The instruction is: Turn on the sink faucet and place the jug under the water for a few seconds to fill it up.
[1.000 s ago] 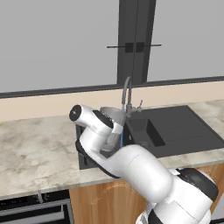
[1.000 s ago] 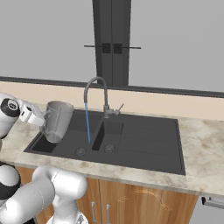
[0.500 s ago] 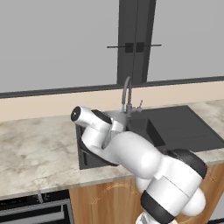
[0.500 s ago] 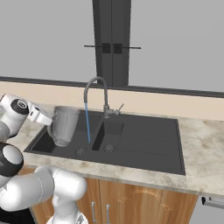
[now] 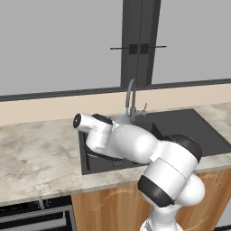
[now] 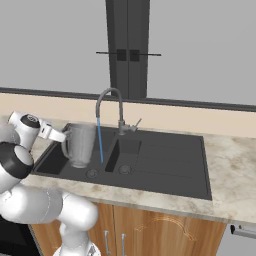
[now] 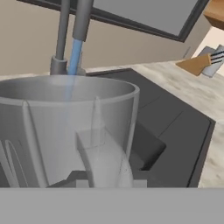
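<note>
The translucent grey jug [image 6: 81, 145] hangs upright over the left basin of the black sink [image 6: 165, 165], and my gripper [image 6: 61, 135] is shut on its handle side. Its open rim and near wall loom close in the hand view, jug [image 7: 65, 127]. From the grey gooseneck faucet [image 6: 111, 95] a thin blue stream of water [image 6: 100, 142] falls just beside the jug's right edge. In the hand view the water [image 7: 75, 54] drops from the spout [image 7: 82, 19] at the jug's far rim. My arm hides most of the jug in the left base view, where the faucet [image 5: 131, 97] stands behind.
Marble counter [image 6: 235, 185] surrounds the sink, with a beige backsplash and a dark window frame [image 6: 127, 50] behind. Two round drains [image 6: 125, 170] lie in the basins. A wooden object [image 7: 197, 63] lies on the counter at the far right of the hand view.
The jug has swung from a tilt to upright and moved right, from well left of the stream to right beside it. The water keeps running.
</note>
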